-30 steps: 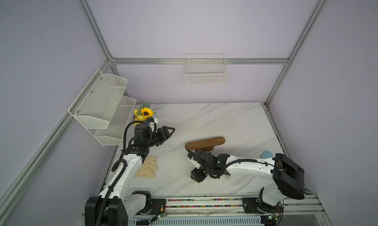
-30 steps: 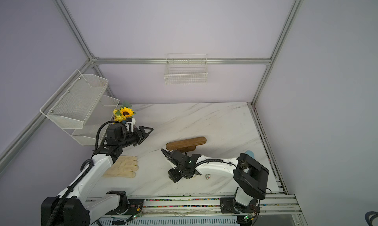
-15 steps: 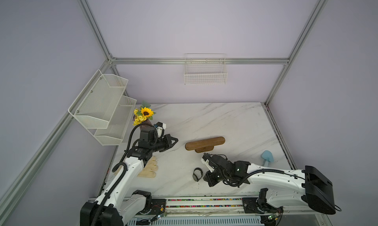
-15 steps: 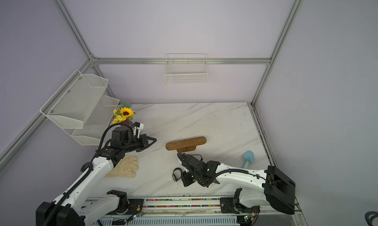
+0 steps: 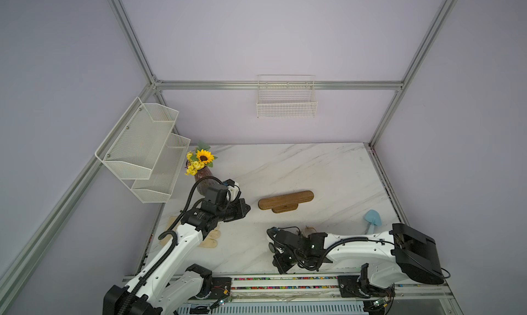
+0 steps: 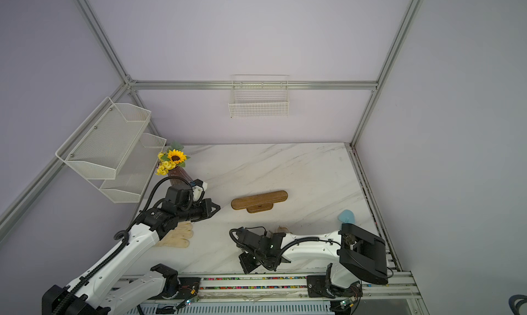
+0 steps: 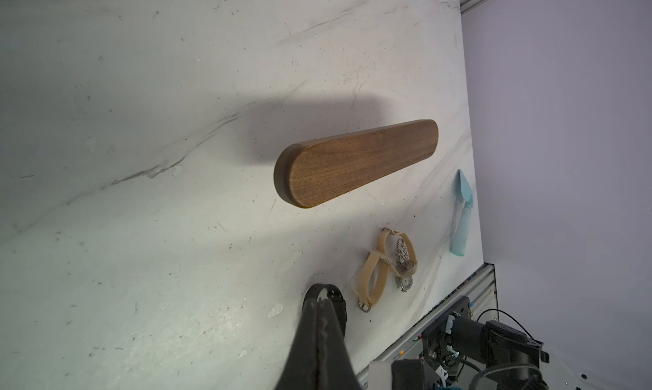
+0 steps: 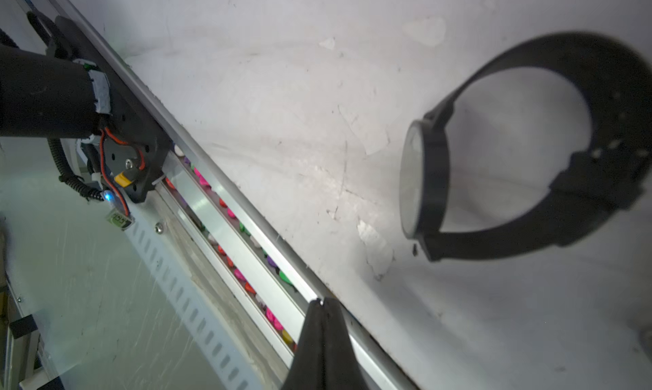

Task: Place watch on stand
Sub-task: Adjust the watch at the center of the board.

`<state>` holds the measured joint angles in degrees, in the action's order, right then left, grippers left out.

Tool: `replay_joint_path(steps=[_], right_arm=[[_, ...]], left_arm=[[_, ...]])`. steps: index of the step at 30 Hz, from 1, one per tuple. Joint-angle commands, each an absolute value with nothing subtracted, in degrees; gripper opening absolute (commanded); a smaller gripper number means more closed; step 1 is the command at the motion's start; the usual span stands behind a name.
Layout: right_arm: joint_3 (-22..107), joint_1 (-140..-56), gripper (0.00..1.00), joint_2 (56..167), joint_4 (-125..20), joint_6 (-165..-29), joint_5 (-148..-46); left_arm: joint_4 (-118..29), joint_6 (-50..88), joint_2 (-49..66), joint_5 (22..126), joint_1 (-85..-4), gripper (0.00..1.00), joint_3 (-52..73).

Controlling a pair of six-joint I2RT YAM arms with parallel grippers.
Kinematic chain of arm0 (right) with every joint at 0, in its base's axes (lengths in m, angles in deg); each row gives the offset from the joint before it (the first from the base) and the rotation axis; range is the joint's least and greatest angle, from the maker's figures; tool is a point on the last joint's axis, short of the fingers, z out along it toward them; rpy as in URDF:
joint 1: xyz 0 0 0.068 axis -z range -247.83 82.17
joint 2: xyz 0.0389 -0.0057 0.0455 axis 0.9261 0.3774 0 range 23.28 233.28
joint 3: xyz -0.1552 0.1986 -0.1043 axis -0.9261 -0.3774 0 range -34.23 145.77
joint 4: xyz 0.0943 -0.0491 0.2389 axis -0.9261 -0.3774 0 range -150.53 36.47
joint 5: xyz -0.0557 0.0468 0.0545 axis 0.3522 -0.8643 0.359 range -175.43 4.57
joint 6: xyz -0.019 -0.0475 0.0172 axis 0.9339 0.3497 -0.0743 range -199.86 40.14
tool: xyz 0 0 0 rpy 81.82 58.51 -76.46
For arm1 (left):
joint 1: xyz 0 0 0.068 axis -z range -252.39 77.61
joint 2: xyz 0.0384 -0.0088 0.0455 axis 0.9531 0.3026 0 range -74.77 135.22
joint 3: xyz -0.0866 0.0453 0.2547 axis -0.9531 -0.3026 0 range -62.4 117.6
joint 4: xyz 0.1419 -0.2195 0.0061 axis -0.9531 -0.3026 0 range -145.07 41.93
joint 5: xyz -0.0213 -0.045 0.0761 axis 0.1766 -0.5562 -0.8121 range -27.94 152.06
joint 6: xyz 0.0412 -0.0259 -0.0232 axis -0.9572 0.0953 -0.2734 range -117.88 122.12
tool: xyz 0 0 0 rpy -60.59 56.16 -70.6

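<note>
Stand (image 5: 286,200) bare, black watch (image 8: 529,151) on table (image 5: 313,171) apart from it, L gripper (image 7: 317,297) & R gripper (image 8: 321,301) jaws pressed together, nothing held: pickup + placing yet to do.

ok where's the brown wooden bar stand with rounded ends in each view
Top view: brown wooden stand, below centre, mid-table.
Top view: again below centre, mid-table.
Left wrist: picture's centre.
Right wrist: not in it.
Landmark: pale blue plastic tool, absent from right wrist.
</note>
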<state>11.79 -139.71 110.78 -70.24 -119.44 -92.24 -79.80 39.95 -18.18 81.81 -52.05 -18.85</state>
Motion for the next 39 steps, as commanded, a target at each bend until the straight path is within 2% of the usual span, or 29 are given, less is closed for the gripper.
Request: replay_joint_path(steps=[1, 9, 21, 28, 31, 36, 37, 39], right_arm=[[14.36, -139.88, 0.0, 113.78, -68.59, -118.8, -88.42], [12.39, -138.0, 0.0, 113.98, -69.38, -117.55, -86.16], [5.95, -125.55, 0.0, 104.35, -67.84, -114.28, -87.05], [4.54, -122.67, 0.0, 102.29, -69.0, -113.2, -88.53], [4.62, -121.91, 0.0, 102.71, -68.37, -112.56, -90.46], [4.26, -121.63, 0.0, 100.15, -67.75, -113.11, -93.51], [3.97, -121.77, 0.0, 99.39, -67.33, -113.64, -94.5], [3.01, -122.28, 0.0, 99.31, -64.87, -115.38, -98.96]], left_arm=[[-80.6, 38.82, -18.79, 78.49, -52.08, 0.0, -18.06], [-80.59, 37.3, -18.46, 80.75, -52.08, 0.0, -16.41], [-80.72, 35.83, -14.04, 84.82, -52.08, 0.0, -14.13], [-80.67, 32.74, -10.75, 95.15, -48.91, 0.04, -12.62], [-81.83, 31.46, -12.61, 93.38, -44.64, 0.15, -14.24], [-88.52, 29.79, -16.3, 82.47, -39.96, 0.68, -14.95], [-88.84, 29.88, -16.33, 81.36, -39.22, 0.74, -14.86], [-89.01, 30.38, -15.46, 79.32, -37.22, 0.75, -14.61]])
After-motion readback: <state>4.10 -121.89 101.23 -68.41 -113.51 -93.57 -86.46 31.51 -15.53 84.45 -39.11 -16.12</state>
